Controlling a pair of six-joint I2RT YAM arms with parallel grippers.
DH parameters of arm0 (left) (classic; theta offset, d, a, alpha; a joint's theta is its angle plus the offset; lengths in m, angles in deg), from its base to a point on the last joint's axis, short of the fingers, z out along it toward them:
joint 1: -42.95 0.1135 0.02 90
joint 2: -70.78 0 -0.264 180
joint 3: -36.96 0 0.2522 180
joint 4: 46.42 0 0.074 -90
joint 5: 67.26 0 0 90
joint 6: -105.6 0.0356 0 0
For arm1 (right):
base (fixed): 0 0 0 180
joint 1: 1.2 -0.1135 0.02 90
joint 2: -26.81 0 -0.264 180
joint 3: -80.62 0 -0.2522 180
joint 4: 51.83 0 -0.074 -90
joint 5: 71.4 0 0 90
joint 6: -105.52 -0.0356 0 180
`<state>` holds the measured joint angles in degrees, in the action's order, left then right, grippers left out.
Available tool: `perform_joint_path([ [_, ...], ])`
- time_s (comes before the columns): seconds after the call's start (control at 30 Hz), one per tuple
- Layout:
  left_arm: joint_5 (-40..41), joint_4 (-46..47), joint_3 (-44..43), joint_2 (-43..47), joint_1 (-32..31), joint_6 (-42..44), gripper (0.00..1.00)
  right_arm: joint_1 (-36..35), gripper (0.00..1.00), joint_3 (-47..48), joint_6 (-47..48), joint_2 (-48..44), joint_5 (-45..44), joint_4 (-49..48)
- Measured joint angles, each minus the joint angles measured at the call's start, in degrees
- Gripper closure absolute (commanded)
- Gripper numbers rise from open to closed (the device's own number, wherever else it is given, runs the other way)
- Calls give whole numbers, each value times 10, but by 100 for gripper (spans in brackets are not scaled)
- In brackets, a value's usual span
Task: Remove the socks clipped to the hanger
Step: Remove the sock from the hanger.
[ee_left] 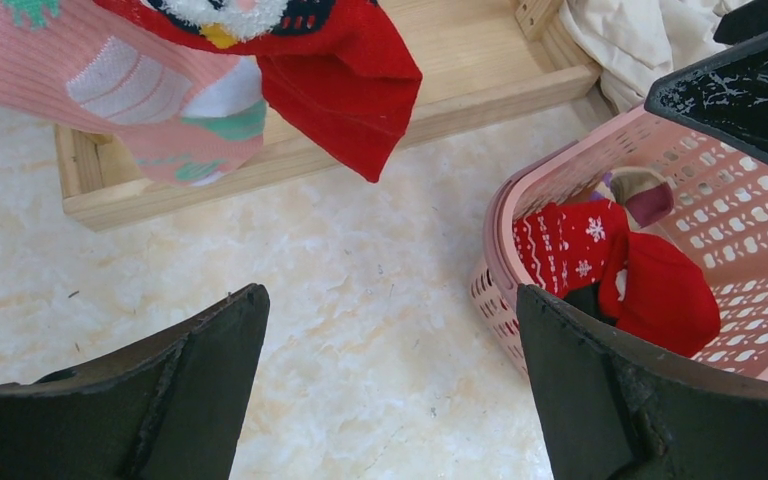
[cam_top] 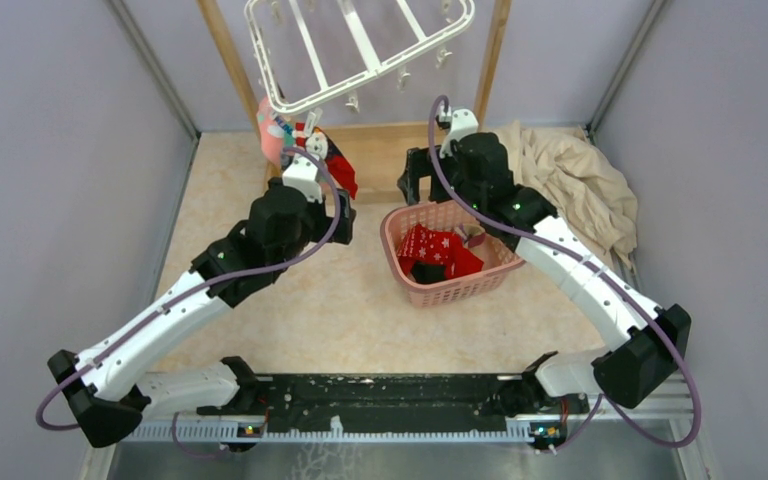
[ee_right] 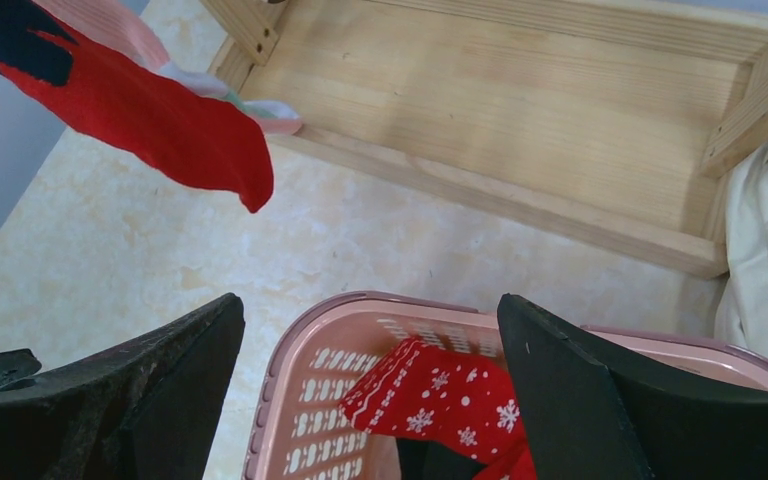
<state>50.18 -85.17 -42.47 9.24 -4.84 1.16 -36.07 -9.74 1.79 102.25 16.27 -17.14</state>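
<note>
Overhead, hanger (cam_top: 360,45) spans left-right; socks (cam_top: 305,150) dangle toes-down at its left end; left gripper (ee_left: 390,310) and right gripper (ee_right: 370,312) gape empty.

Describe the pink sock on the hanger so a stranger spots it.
Find the white hanger up at the back. Socks dangle under its left corner. The pink sock is the leftmost, ribbed with green-and-white patches, beside a red sock.

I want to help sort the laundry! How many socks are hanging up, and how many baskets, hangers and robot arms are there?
Hanging socks: 2, a pink sock and a red sock
Baskets: 1, the pink basket
Hangers: 1, the white hanger
Robot arms: 2, the left arm and the right arm
Total: 6
</note>
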Motion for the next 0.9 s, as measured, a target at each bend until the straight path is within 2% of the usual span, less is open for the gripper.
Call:
perform_joint_path([
  [0.33, -37, -16, 0, -1, 6, -13, 1, 0, 2, -52, -61, -31, 34, 0],
  [0.6, -69, -15, 8, -4, 7, -58, 1, -7, 1, -162, -140, -71, 82, -7],
  [0.9, -101, -7, 53, -5, 7, -129, 1, -7, 1, -140, -166, -87, 37, 42],
])
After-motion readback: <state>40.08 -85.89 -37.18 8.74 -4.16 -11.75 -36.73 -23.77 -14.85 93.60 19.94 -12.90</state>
